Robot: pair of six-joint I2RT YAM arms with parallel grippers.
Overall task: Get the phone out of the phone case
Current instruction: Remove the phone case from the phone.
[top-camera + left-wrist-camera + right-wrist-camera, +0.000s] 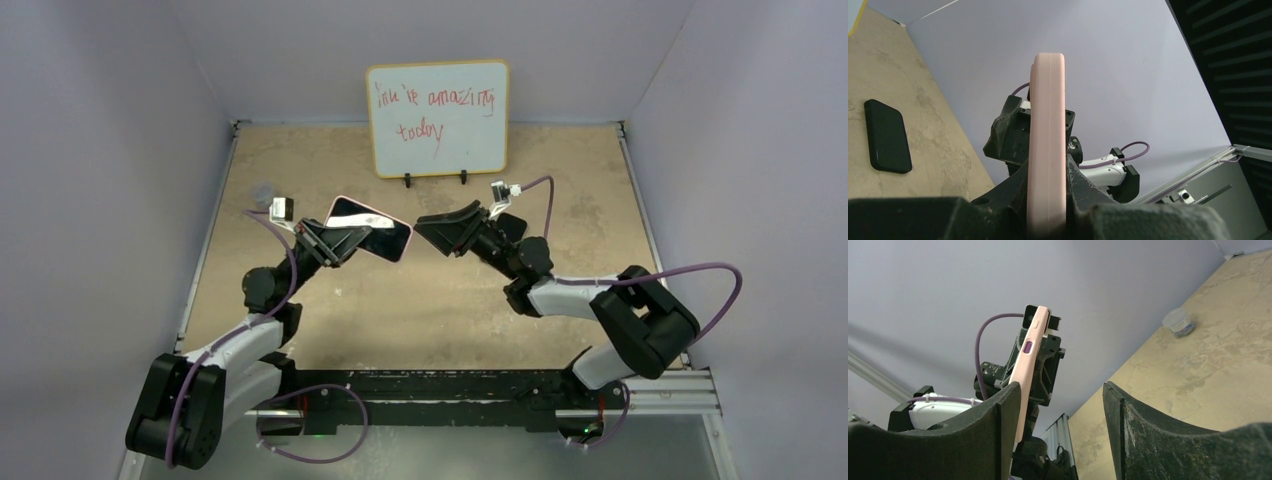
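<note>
tan table (pixel 943 150) with black phone (pixel 887 136), left-wrist and top views; left tool (pixel 1047 172) pinching pink case (pixel 1047 125), right tool (pixel 1062 390) spread

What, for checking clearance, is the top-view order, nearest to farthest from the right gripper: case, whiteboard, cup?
1. Case, just left of the right gripper.
2. Whiteboard, behind it at the back.
3. Cup, far left.

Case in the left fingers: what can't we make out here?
- Case contents: top view shows a dark face, too small to call phone or lining; left wrist sees only its edge.
- Black slab seen by left wrist: top view, partly hidden behind the right arm.
- Jar: right wrist, blurred, contents unclear.
</note>
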